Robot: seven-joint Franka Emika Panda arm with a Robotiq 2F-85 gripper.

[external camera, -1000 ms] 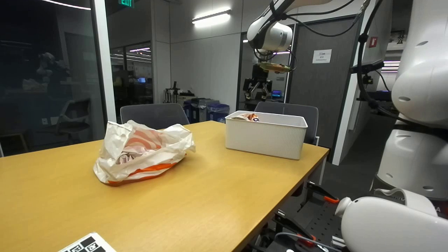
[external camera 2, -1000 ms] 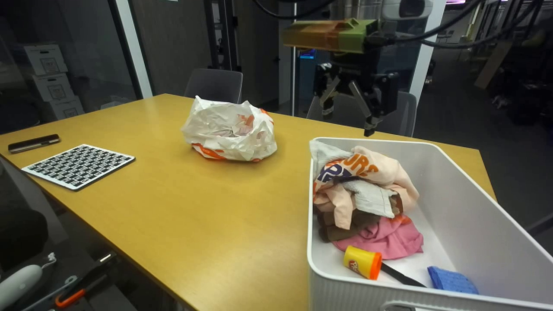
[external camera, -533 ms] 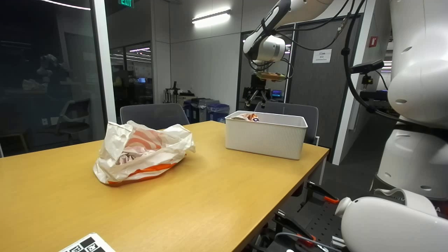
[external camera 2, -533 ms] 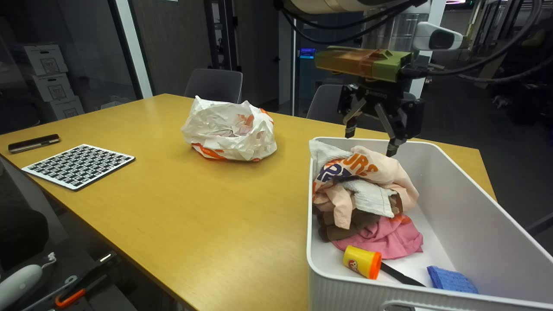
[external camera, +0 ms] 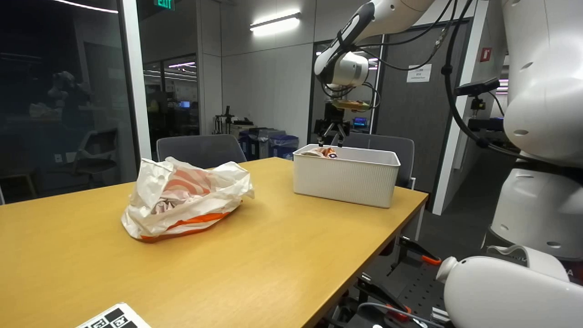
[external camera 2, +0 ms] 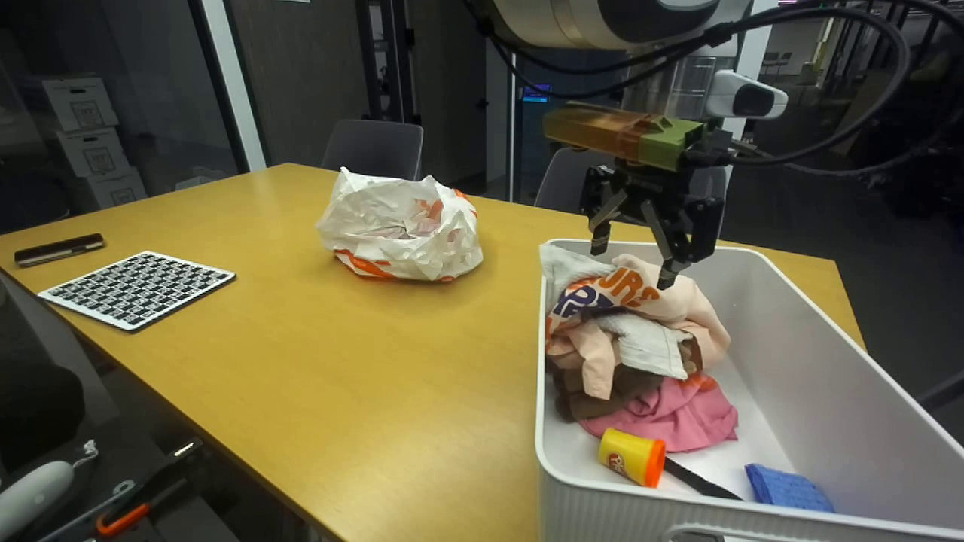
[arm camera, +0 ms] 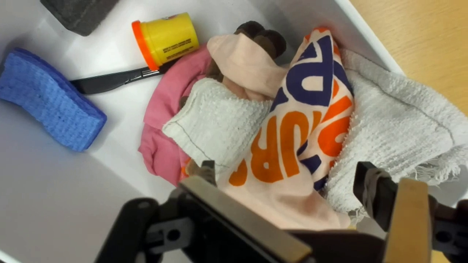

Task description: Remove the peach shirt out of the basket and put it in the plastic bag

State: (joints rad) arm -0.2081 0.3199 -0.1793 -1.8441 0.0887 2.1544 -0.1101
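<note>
The peach shirt [external camera 2: 689, 301], with orange and navy lettering, lies bunched on a cloth pile in the white basket [external camera 2: 821, 361]. It fills the middle of the wrist view [arm camera: 292, 142], and a small part shows above the basket rim in an exterior view [external camera: 324, 152]. The white plastic bag [external camera 2: 399, 226] with orange marks sits open on the table; it also shows in an exterior view [external camera: 196, 221] with pinkish cloth inside. My gripper [external camera 2: 633, 262] is open and empty just above the shirt. In the wrist view its fingers [arm camera: 289, 179] stand apart on either side of the shirt.
In the basket are white towels [arm camera: 398, 117], a pink cloth [arm camera: 162, 146], a yellow tub [arm camera: 168, 40], a black knife [arm camera: 106, 82] and a blue sponge [arm camera: 51, 98]. A checkered board [external camera 2: 139, 290] and a dark flat case [external camera 2: 60, 250] lie on the table [external camera 2: 399, 376].
My open gripper has come down from above the basket's far end to just over the shirt, moving slightly sideways. The shirt, basket and bag have not moved.
</note>
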